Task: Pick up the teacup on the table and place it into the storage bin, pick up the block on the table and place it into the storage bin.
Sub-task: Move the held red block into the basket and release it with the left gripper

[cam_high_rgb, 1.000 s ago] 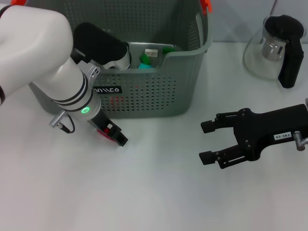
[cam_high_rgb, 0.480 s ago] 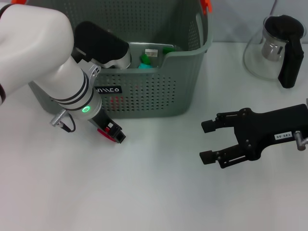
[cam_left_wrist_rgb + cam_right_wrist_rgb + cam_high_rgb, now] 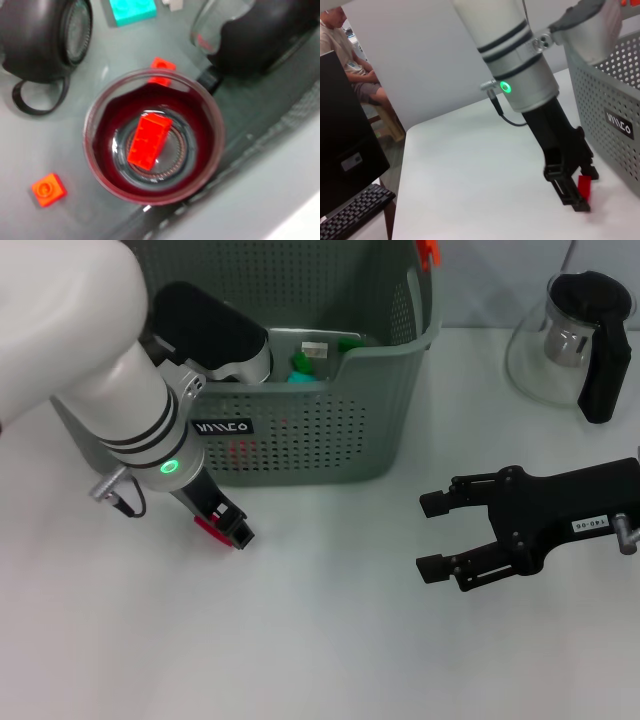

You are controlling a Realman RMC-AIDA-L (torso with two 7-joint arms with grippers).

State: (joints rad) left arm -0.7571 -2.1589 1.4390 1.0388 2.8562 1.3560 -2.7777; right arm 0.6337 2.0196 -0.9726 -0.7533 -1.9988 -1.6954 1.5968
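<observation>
Head view: left gripper point(image 3: 226, 528) pinches the red block point(image 3: 211, 529) beside the bin point(image 3: 400, 390); next, lift it over the rim; right gripper point(image 3: 432, 536) idles open.

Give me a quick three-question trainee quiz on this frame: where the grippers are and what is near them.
1. Short answer: what stands on the table at the far right, beyond the right gripper?
2. Which gripper is down at the table beside the red block, in front of the storage bin? A) left gripper B) right gripper C) neither
3. True or false: the right gripper is shut on the red block.

Key: 1. The glass teapot. 2. A. 3. False; it is open and empty.
</observation>
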